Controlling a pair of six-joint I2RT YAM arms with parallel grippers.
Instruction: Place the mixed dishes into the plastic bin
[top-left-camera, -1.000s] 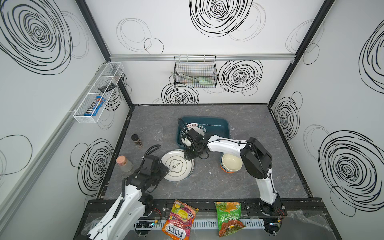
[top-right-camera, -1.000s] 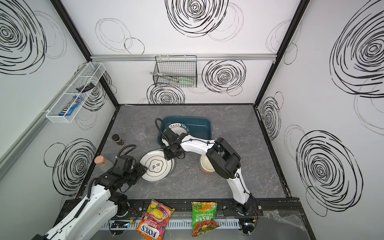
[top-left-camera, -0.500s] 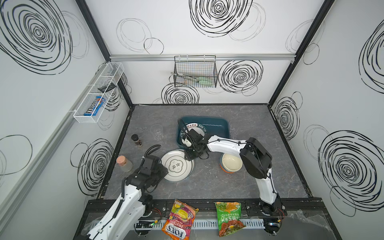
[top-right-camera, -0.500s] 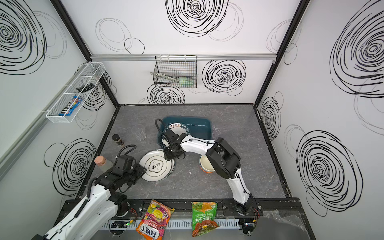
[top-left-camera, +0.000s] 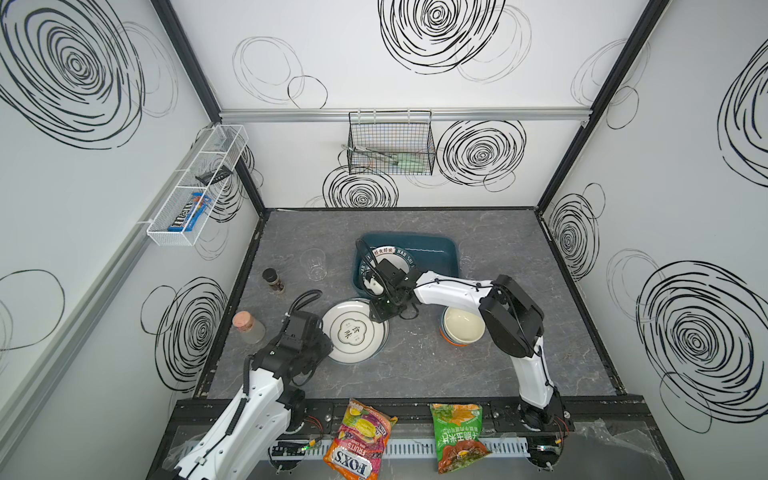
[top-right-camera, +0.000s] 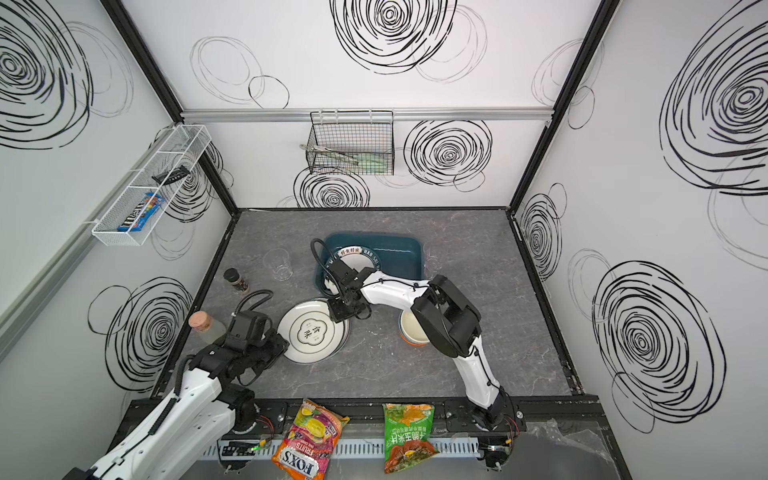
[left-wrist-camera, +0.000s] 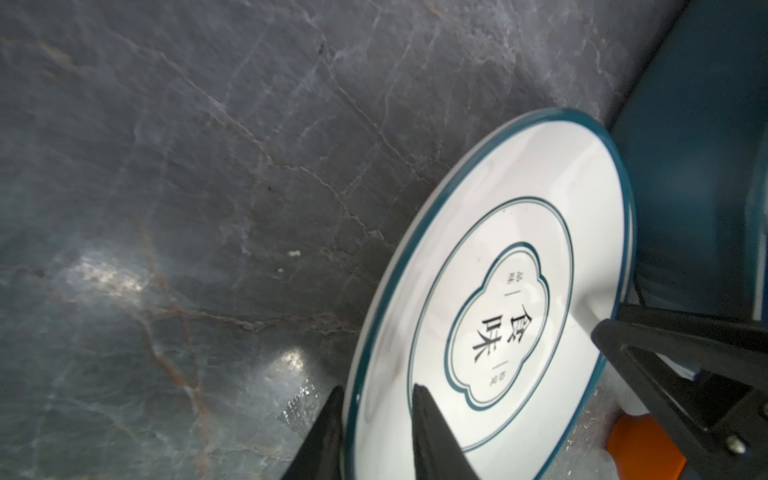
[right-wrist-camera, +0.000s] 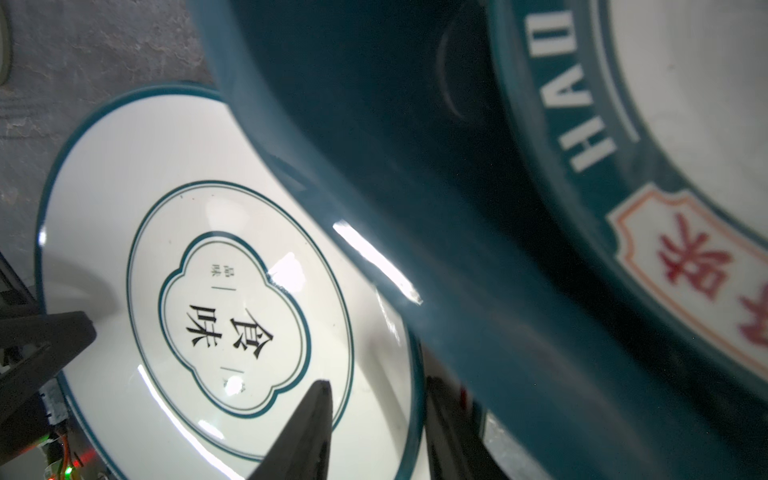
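Observation:
A white plate with a quatrefoil mark lies on the grey table just in front of the dark teal plastic bin. My left gripper is shut on the plate's near-left rim, one finger outside and one on the inner face. My right gripper is open around the far-right rim beside the bin wall. A plate with a teal lettered rim lies inside the bin. Stacked cream, blue and orange bowls stand right of the plate. A clear cup stands to the bin's left.
A dark-capped spice jar and a cork-topped jar stand along the left edge. Two snack bags lie on the front rail. A black wire basket hangs on the back wall, a white mesh basket on the left wall.
My left gripper's jaws have closed in on the plate's rim. The right gripper, the plate and the other dishes have stayed where they were.

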